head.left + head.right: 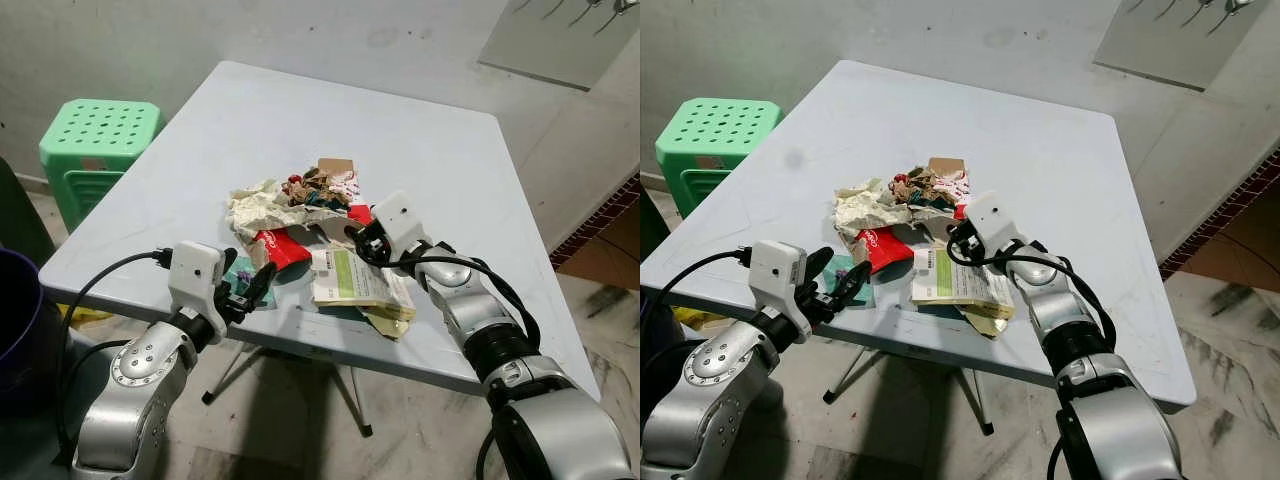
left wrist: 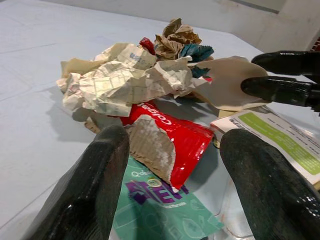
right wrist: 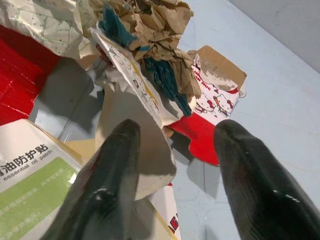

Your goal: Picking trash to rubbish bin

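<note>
A heap of trash lies near the front of the pale blue table (image 1: 430,160): crumpled cream paper (image 1: 258,208), a red Colgate packet (image 1: 282,246), a teal wrapper (image 2: 157,210), a white and green packet (image 1: 358,279), and brown and teal scraps (image 1: 312,187). My left gripper (image 1: 250,286) hovers open at the table's front edge, its fingers (image 2: 95,175) pointing at the red packet and teal wrapper. My right gripper (image 1: 357,238) is open at the heap's right side, with a beige card flap (image 3: 137,150) lying against one finger.
A green plastic stool (image 1: 98,140) stands left of the table. A dark purple container (image 1: 18,320) is at the far left, beside my left arm. Folding legs (image 1: 345,395) show under the table's front edge. A tiled floor lies to the right.
</note>
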